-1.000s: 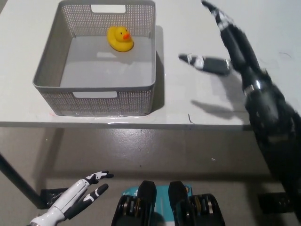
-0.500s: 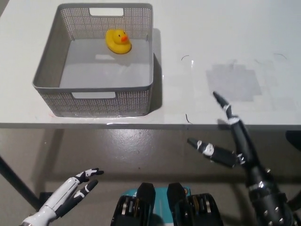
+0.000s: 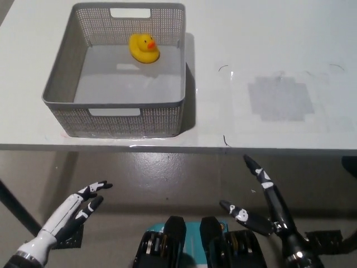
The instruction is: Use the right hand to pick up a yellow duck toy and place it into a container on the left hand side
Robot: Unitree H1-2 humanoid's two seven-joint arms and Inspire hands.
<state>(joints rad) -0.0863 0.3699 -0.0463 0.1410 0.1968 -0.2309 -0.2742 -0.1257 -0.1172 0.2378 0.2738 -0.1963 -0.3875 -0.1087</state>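
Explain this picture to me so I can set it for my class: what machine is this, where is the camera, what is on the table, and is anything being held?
This is a humanoid robot seen from a camera on its own head, looking steeply down. On the white table stands a grey mesh basket, and a yellow duck toy sits inside it, near its far wall. A faint grey patch marks the table to the basket's right. Below the table's near edge you see the robot's two hands: the white left hand at lower left and the black right hand at lower right. Both are open with fingers spread, holding nothing.
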